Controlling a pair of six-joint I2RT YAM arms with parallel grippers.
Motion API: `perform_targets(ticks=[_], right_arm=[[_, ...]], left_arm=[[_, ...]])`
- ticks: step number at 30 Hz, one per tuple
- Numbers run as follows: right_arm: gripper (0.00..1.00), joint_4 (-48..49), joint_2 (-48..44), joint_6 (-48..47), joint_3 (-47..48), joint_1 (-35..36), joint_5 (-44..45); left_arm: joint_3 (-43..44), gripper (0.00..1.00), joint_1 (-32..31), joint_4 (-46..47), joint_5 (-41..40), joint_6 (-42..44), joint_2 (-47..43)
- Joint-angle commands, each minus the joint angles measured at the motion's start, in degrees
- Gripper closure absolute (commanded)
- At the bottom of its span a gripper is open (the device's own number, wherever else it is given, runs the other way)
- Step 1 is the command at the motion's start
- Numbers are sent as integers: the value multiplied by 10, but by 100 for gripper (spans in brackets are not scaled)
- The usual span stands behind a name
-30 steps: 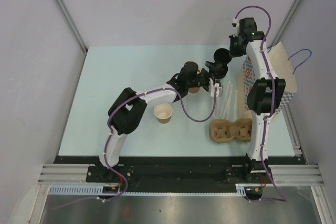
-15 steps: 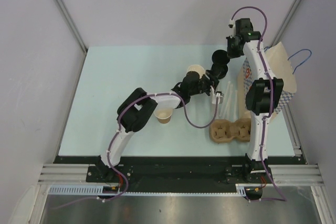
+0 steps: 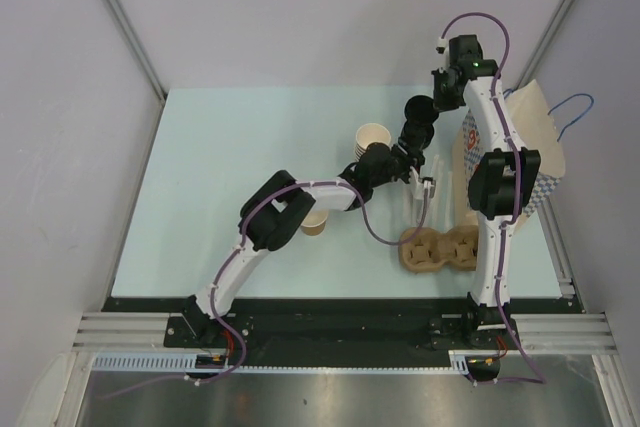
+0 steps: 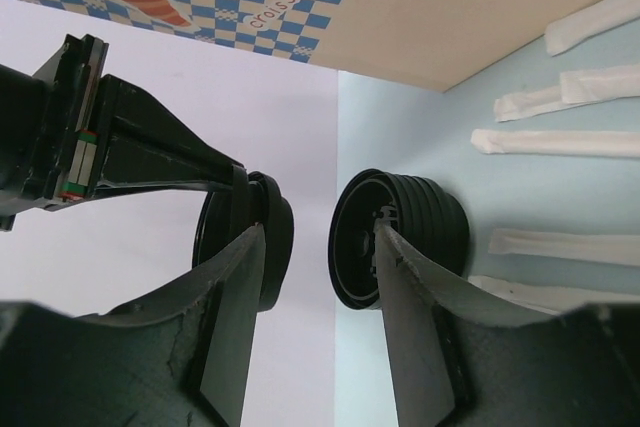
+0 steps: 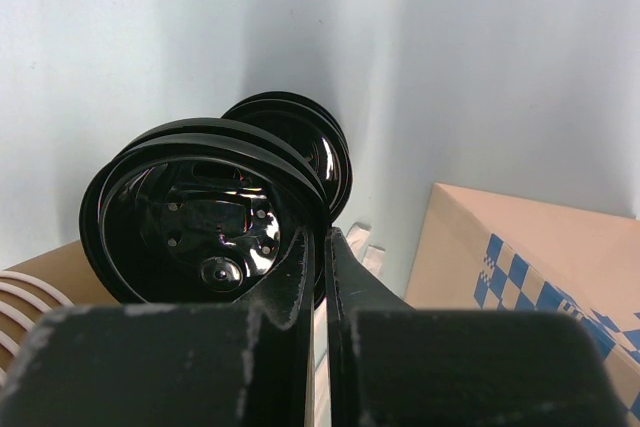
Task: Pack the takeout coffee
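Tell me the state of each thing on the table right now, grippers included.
left gripper: open, at the lid stack.
right gripper: shut on a black lid.
lid stack: nested, on the table.
cup stack: upright, lidless.
single cup: upright, lidless.
cup carrier: wells empty.
paper bag: mouth not visible.

A pale green bench (image 3: 220, 177) carries a stack of lidless tan cups (image 3: 373, 135) toward its far edge. A single open tan cup (image 3: 316, 224) sits nearer the middle. A stack of black lids (image 4: 400, 237) sits right of the cups, with a separate black lid (image 4: 262, 237) raised on edge just beside it. Paper-wrapped straws (image 3: 438, 182) lie between the lids and a pulp cup carrier (image 3: 440, 249) toward the near right corner. A kraft bag (image 3: 545, 137) with blue checks and "croissant" print lies along the right edge.
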Motion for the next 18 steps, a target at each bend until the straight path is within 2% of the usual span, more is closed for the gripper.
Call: perform_targets(ticks=[1, 18], right_arm=[[100, -3, -28, -5, 4, 5, 7], [100, -6, -24, -4, 0, 8, 6]], left_arm=[[39, 46, -5, 20, -20, 11, 12], [124, 45, -1, -20, -54, 12, 69]])
